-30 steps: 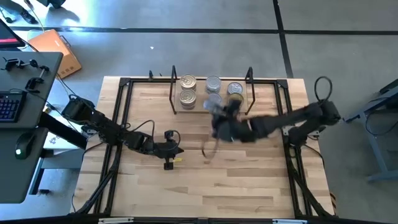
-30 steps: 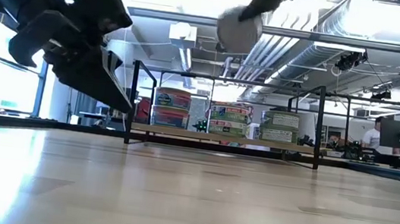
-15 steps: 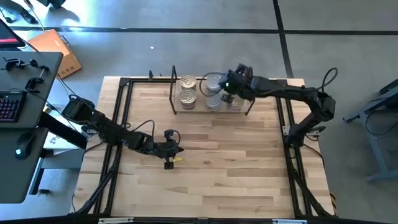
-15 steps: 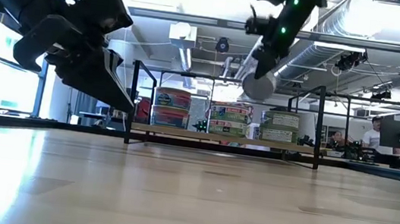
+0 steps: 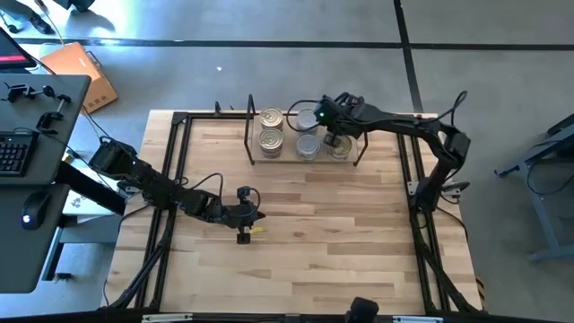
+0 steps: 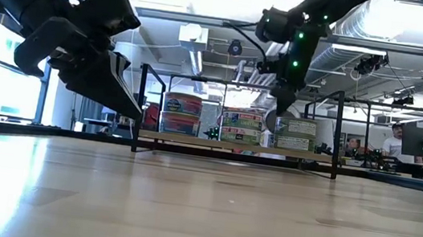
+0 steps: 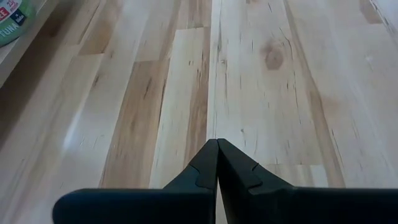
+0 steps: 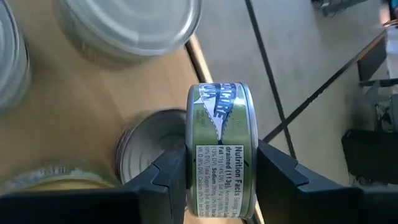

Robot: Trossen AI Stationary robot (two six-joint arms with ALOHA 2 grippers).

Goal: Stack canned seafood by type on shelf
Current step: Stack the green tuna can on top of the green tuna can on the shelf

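The right pincer (image 8: 217,174) clamps a short green-labelled round metal tin (image 8: 221,149) on edge, hanging over the right end of the low light-wood shelf (image 5: 256,160) at the far side of the wooden surface (image 5: 341,233). Directly beneath it sits a grey-lidded tin (image 8: 152,149), with other stacked tins (image 6: 181,113) to the left. The risk, as I judge it: let go while tilted, the tin could land on its rim and roll off the shelf. The left pincer (image 7: 216,163) rests clenched and empty, near left.

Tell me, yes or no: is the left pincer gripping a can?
No. The left pincer has its fingers pressed together with nothing between them, above the bare wooden table.
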